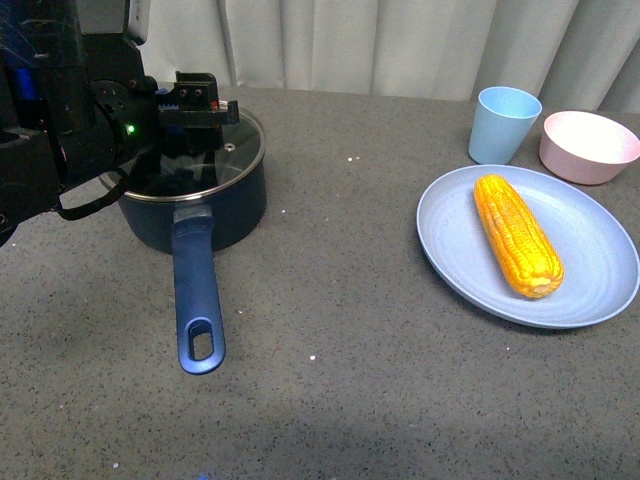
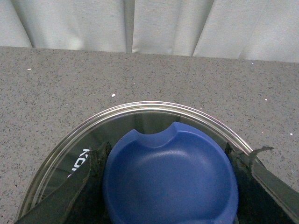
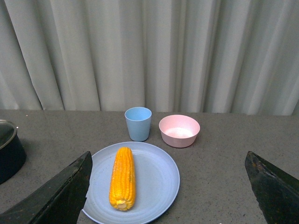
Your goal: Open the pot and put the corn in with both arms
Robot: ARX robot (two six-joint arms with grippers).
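Note:
The navy pot (image 1: 195,215) stands at the left of the table, its long blue handle (image 1: 195,290) pointing toward me. A glass lid (image 1: 232,150) sits on it. My left gripper (image 1: 195,118) is shut on the lid's blue knob (image 2: 170,179), with a finger on each side of it. The lid's glass rim (image 2: 140,106) shows in the left wrist view. The corn (image 1: 516,233) lies on a light blue plate (image 1: 600,290) at the right. My right gripper (image 3: 168,191) is open and empty, back from the corn (image 3: 123,177) and above the table.
A light blue cup (image 1: 504,124) and a pink bowl (image 1: 588,146) stand behind the plate. Pale curtains hang along the table's far edge. In the right wrist view the pot's edge (image 3: 8,151) shows at the side of the frame.

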